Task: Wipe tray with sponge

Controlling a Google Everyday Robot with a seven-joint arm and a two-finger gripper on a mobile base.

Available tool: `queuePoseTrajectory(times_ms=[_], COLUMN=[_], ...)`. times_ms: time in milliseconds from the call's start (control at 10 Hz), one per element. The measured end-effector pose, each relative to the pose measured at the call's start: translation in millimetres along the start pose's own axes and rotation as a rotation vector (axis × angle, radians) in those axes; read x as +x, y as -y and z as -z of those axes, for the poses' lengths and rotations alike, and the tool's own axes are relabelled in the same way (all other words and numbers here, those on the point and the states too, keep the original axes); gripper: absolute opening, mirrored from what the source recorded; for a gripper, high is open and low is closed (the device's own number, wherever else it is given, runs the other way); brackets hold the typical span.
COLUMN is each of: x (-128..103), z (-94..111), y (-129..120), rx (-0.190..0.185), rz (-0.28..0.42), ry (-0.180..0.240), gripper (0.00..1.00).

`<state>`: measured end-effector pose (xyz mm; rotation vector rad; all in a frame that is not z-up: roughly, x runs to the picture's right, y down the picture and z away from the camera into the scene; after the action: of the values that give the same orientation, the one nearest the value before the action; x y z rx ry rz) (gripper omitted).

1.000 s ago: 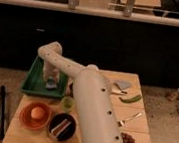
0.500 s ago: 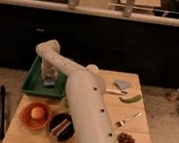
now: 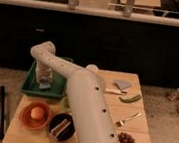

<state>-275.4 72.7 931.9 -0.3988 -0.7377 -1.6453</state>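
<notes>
Reaching across from the near edge of the wooden table [image 3: 142, 128], the white arm [image 3: 84, 110] bends at its elbow and drops down into the green tray [image 3: 28, 80] at the back left corner. The hand [image 3: 43, 77] points downward inside the tray, near its middle. Directly under it lies the blue-grey sponge [image 3: 45, 85], resting on the tray floor and touching or nearly touching the hand's tip. The hand is shut, but I cannot tell whether it actually grips the sponge.

In front of the tray sits a round orange plate [image 3: 25, 118] with a pale orange rounded item [image 3: 37, 112] on it. Just to its right is a dark bowl [image 3: 62, 127] holding something brownish. On the right half of the table, well apart from the tray, lie a flat grey-blue cloth piece [image 3: 123, 84], a knife [image 3: 114, 91], a long green vegetable [image 3: 130, 98], a fork [image 3: 128, 120] and a small dark clump of food [image 3: 126, 140]. A black pole [image 3: 0, 112] stands beside the table's left edge. Behind the table runs a dark wall topped by a railing [image 3: 97, 9].
</notes>
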Motion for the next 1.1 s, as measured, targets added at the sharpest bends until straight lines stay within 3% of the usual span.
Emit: queuePoseTrajectory(times_ms=[200, 500, 800, 1100], x=[-11.3, -13.5, -1.3, 21.2], z=[-0.7, 0.3, 0.7, 5.6], y=[-3.2, -30.3, -48.0, -55.1], rx=[0.0, -0.018, -0.043, -0.042], rz=[0.027, 0.0, -0.05, -0.088], ry=[0.017, 0.021, -0.003, -0.053], gripper=[0.02, 0.02, 0.02, 0.02])
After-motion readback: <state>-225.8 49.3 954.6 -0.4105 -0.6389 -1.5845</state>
